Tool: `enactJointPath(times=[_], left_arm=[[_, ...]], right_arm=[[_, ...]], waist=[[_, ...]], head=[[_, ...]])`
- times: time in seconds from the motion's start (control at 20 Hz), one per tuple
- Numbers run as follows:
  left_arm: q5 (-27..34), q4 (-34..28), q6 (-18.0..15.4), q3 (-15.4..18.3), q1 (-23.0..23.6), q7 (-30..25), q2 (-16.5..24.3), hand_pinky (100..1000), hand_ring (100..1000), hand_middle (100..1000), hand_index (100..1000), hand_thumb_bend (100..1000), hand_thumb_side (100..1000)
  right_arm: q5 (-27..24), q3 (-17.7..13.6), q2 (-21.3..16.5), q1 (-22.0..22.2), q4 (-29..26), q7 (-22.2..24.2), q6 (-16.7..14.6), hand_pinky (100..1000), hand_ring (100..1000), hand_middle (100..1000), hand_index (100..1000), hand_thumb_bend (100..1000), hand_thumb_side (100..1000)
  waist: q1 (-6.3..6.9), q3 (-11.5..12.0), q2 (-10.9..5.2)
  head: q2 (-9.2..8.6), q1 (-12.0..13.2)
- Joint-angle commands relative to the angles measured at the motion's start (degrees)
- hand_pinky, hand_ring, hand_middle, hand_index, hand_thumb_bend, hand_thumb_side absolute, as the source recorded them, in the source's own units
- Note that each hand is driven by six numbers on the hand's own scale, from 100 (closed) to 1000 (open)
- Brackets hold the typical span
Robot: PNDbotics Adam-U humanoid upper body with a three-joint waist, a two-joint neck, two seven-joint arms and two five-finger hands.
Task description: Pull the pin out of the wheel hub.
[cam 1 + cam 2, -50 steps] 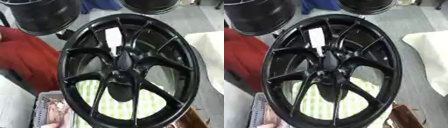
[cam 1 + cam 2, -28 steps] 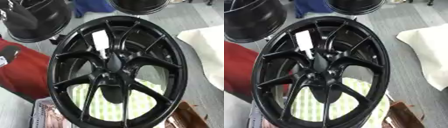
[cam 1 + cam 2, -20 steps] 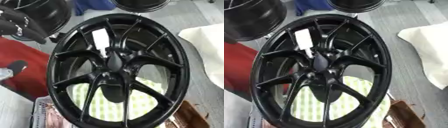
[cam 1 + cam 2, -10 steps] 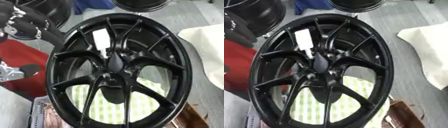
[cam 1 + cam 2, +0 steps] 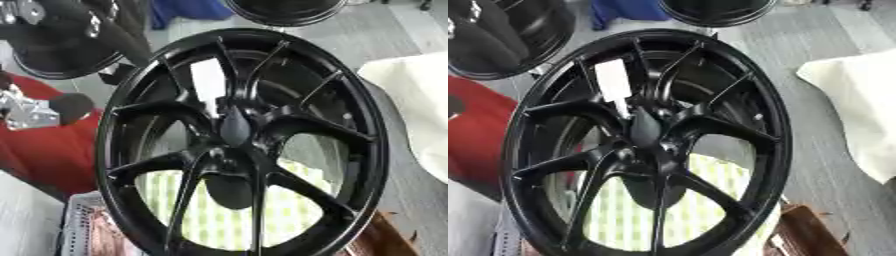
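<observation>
a mesh basket (image 5: pixel 83 225) shows at the lower left, and a brown object (image 5: pixel 802 232) at the lower right. behind the lower spokes lies a green-and-white checked cloth (image 5: pixel 619 210).

the wheel hub (image 5: pixel 645 145), gloss black with thin forked spokes, lies flat, face up, and fills the middle of the view. a dark tapered pin (image 5: pixel 234 126) sits upright at its centre, still seated in the hub. a white rectangular tag (image 5: pixel 612 82) shows in the upper left spoke opening.

the left hand (image 5: pixel 35 107) shows at the left edge over a red cloth (image 5: pixel 44 145): a silver joint block and one dark rounded tip, just left of the wheel rim. whether its fingers are spread or curled cannot be told. a black arm segment (image 5: pixel 96 25) crosses the upper left corner. the right hand is not seen.

a cream cloth (image 5: pixel 859 110) lies to the right on grey floor. further back stand two more black rims (image 5: pixel 715 10) and a blue object (image 5: pixel 627 12).

compared with half a second ago, the left hand has moved up and a little to the right; the pin is unmoved.
</observation>
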Motion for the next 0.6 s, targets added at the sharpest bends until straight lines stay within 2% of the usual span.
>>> enactJointPath(times=[0.05,0.25,0.45,0.55,0.6], left_arm=[[1.0,3.0,-0.7,0.6,-3.5,-2.2,-2.2,906,826,797,866,162,100],[-0.3,6.9,-2.2,-0.8,-6.9,-1.9,-6.0,900,812,785,856,177,100],[-2.4,10.0,-2.9,-2.0,-8.0,-1.4,-7.8,900,805,775,868,186,110],[-3.7,11.1,-2.4,-2.5,-8.2,-1.1,-8.4,903,794,748,870,211,311],[-4.2,11.6,-2.0,-2.6,-8.3,-0.6,-8.7,904,791,738,868,229,353]], right_arm=[[-0.1,0.2,-0.5,-0.2,-0.7,-0.8,-0.7,419,634,434,647,328,231],[-0.3,0.6,-0.4,-0.8,-0.7,-0.8,-0.6,418,633,433,645,328,233],[-0.5,0.8,-0.2,-1.5,-0.7,-0.8,-0.5,416,632,431,643,327,232],[-0.7,0.8,-0.1,-1.8,-0.7,-0.8,-0.5,415,630,430,641,324,231],[-0.8,0.8,0.0,-1.9,-0.7,-0.8,-0.5,415,629,430,641,321,231]], waist=[[-0.37,-0.3,-0.94],[-0.27,-1.0,-0.63],[0.08,-1.8,-0.23],[0.24,-2.0,-0.13],[0.36,-2.0,-0.09]], head=[[-0.73,0.4],[-1.16,0.9],[-1.63,1.5],[-1.68,1.6],[-1.61,1.5]])
